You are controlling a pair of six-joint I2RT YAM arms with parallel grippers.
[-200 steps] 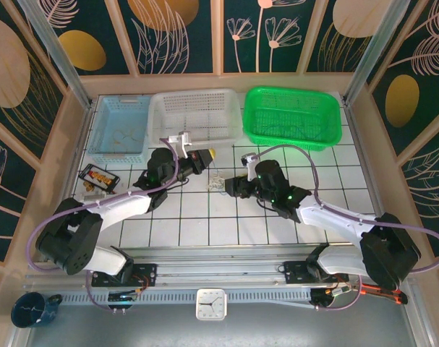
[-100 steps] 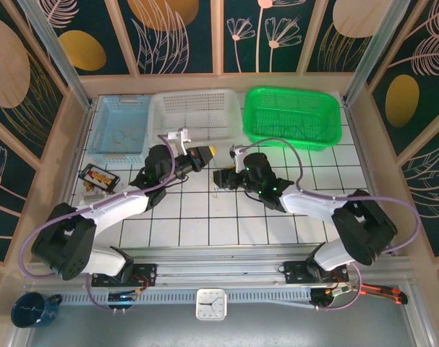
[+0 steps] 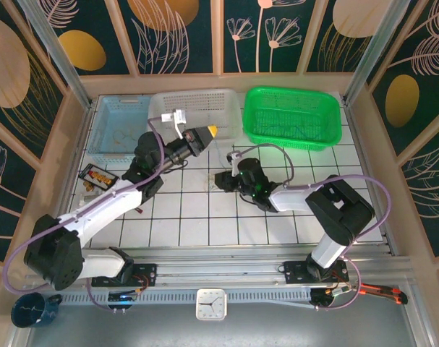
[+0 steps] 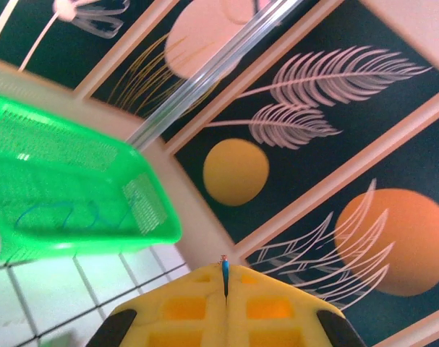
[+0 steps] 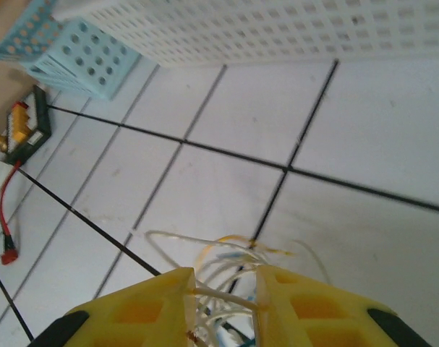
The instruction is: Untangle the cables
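Note:
The cables (image 3: 210, 178) are a small tangle of thin pale wires on the white tiles at the table's middle. My right gripper (image 3: 220, 179) is low at the tangle's right side. In the right wrist view the right gripper (image 5: 226, 278) stands narrowly open around the cables (image 5: 233, 249), and one pale wire crosses the gap from pad to pad. My left gripper (image 3: 214, 131) is raised in front of the white basket. In the left wrist view the left gripper (image 4: 225, 268) is shut on the end of a thin blue wire (image 4: 225, 276) with a bare tip.
Along the back stand a blue basket (image 3: 120, 126), a white basket (image 3: 195, 112) and a green basket (image 3: 293, 116). A small black tray (image 3: 98, 176) lies at the left, with a red lead (image 5: 6, 217) beside it. Open tiles stretch in front of the tangle.
My right gripper slid left onto the tangle and its jaws narrowed around the wires. My left gripper, still shut, rose and moved back toward the white basket.

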